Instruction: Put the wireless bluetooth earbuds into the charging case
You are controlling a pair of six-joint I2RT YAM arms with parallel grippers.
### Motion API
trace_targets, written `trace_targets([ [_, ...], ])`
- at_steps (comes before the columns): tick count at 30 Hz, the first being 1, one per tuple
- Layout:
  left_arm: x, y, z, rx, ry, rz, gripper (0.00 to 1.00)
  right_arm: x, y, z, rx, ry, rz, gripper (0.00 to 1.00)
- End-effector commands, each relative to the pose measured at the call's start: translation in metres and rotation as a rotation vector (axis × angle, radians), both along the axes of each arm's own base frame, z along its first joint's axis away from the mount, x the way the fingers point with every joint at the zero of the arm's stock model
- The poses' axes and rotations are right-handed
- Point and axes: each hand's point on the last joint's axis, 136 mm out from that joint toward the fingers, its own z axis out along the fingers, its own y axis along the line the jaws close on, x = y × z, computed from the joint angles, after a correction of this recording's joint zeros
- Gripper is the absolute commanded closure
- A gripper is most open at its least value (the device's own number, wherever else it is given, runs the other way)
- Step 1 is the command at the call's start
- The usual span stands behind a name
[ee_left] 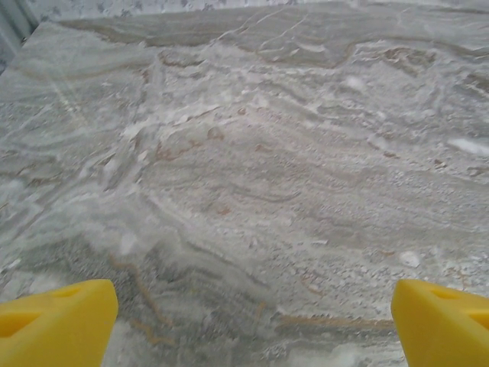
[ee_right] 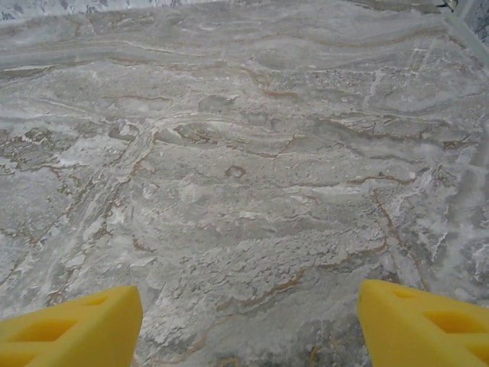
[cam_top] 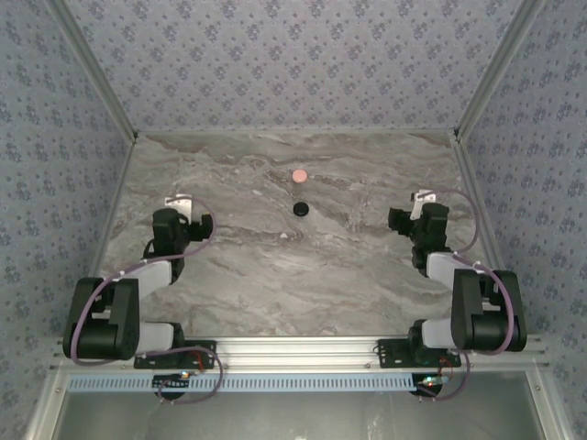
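Both claws stand open over bare marble: the left claw (ee_left: 252,325) shows its yellow fingertips (ee_left: 53,321) wide apart with nothing between them, and the right claw (ee_right: 248,325) looks the same. The round pink piece (cam_top: 299,174) and round black piece (cam_top: 300,209) lie mid-worktop (cam_top: 367,266), well apart from either arm. The earbuds are too small to make out from above (likely near those pieces). To approach well, I would bring one claw in low and slow, centre an earbud between the fingers before closing, and keep the other arm clear
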Motion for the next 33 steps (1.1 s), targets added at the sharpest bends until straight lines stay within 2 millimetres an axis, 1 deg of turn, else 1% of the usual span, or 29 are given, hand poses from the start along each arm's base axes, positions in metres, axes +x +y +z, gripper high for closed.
trace_targets([
  [1,0.009,-0.006,0.015,0.005,-0.079,-0.064,0.08,0.005,-0.002,0.008,-0.001,-0.079,0.030,0.23],
  [4,0.010,-0.002,0.015,-0.001,-0.124,-0.074,0.08,0.005,-0.003,0.004,0.003,-0.088,0.030,0.23],
  [8,0.011,0.008,0.007,-0.055,-0.136,-0.055,0.08,0.005,-0.002,-0.003,0.004,-0.093,0.034,0.23],
  [12,0.015,0.012,-0.005,-0.064,-0.141,-0.041,0.07,0.005,0.001,-0.010,-0.009,-0.094,0.044,0.23],
  [14,0.017,0.015,-0.009,-0.065,-0.105,-0.017,0.07,0.009,0.003,-0.013,-0.026,-0.096,0.047,0.22],
  [16,0.026,0.025,-0.013,-0.053,-0.061,0.049,0.04,0.013,0.006,-0.017,-0.050,-0.052,0.053,0.21],
  [17,0.029,0.033,-0.013,-0.050,-0.039,0.099,0.01,0.013,0.005,-0.017,-0.047,-0.054,0.043,0.19],
  [18,0.029,0.034,-0.012,-0.051,-0.053,0.107,0.01,0.013,0.003,-0.016,-0.046,-0.052,0.034,0.14],
  [19,0.028,0.034,-0.013,-0.048,-0.049,0.109,0.01,0.013,0.003,-0.017,-0.048,-0.051,0.033,0.01],
  [33,0.029,0.033,-0.013,-0.039,-0.048,0.111,0.01,0.013,0.003,-0.017,-0.044,-0.051,0.033,0.00],
])
